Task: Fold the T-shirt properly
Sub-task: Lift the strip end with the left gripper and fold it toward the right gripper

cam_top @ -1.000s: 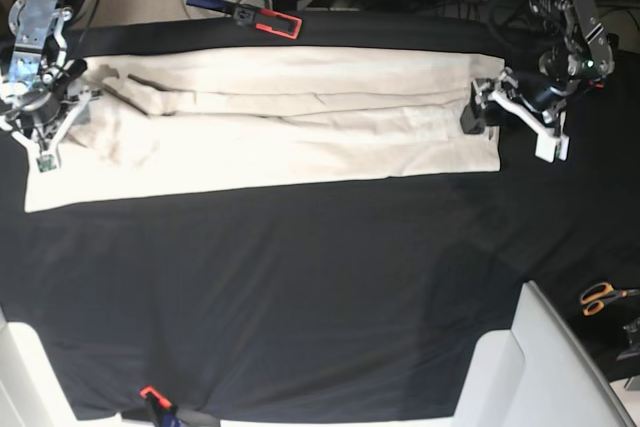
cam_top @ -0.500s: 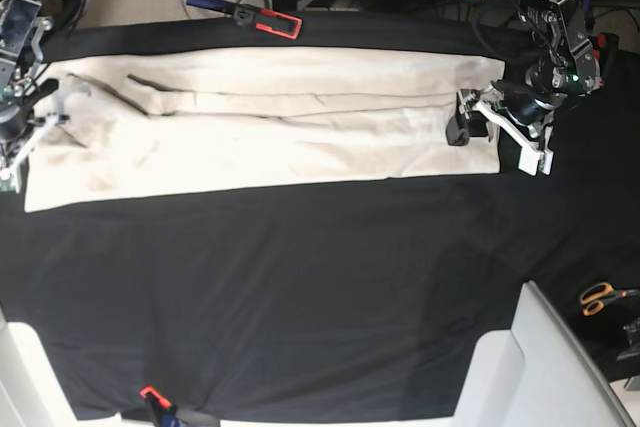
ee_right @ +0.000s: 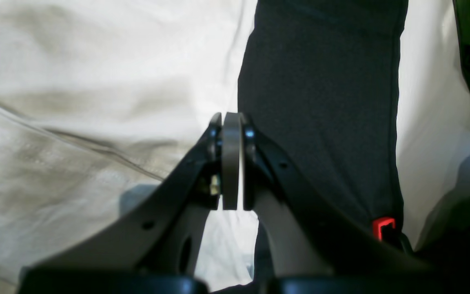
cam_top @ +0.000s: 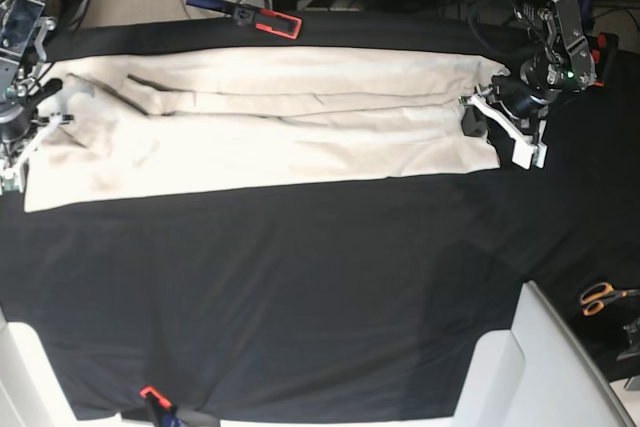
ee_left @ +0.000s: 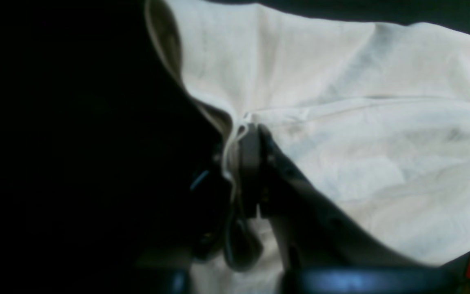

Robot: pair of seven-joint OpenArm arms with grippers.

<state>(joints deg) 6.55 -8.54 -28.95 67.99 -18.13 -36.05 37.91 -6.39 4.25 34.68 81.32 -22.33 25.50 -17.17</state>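
Black-draped surface: cream T-shirt lies folded into a long band across its far half. Left gripper clenched on the shirt's edge at the base view's right end. Right gripper clenched, empty, over the opposite end. Scissors lie well apart.

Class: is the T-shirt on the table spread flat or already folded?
Partly folded: the T-shirt lies as a long band, its overlapping layers showing lengthwise creases.
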